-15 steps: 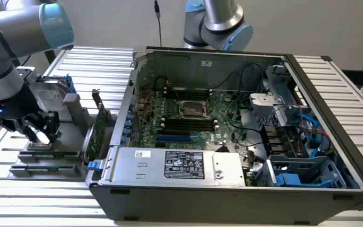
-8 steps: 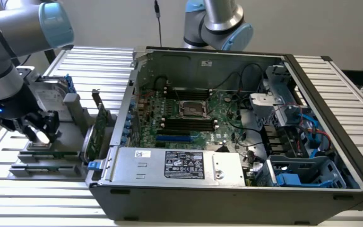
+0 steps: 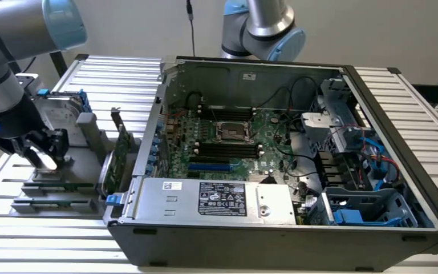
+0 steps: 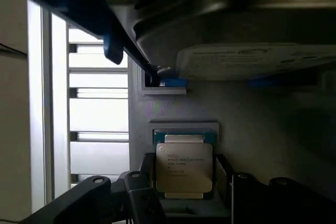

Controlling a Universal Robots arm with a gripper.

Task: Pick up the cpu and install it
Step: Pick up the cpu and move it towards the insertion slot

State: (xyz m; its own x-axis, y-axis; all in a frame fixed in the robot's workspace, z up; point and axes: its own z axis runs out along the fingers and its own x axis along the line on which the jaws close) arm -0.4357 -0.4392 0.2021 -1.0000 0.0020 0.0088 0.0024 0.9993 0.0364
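In the exterior view I am seeing the gripper (image 3: 43,157) hanging low over a grey fixture (image 3: 59,188), with the open computer case (image 3: 242,251) standing well off to the exterior view's right of it. The case's empty processor socket (image 3: 232,132) is sitting in the middle of the motherboard, far from the gripper. A hard drive (image 3: 63,111) with blue brackets is standing just behind the gripper on the same fixture. In the wrist view I am looking straight down at the cpu (image 4: 184,167), which is lying flat in a shallow grey holder (image 4: 184,128), silver top facing up, directly between the jaws. The black fingers (image 4: 149,166) are sitting against two opposite edges of the chip, so the gripper is pinching the cpu while it is resting in the holder. Beyond the fingertips the hard drive is looming close, and the slatted table (image 4: 100,114) is showing off to one side.
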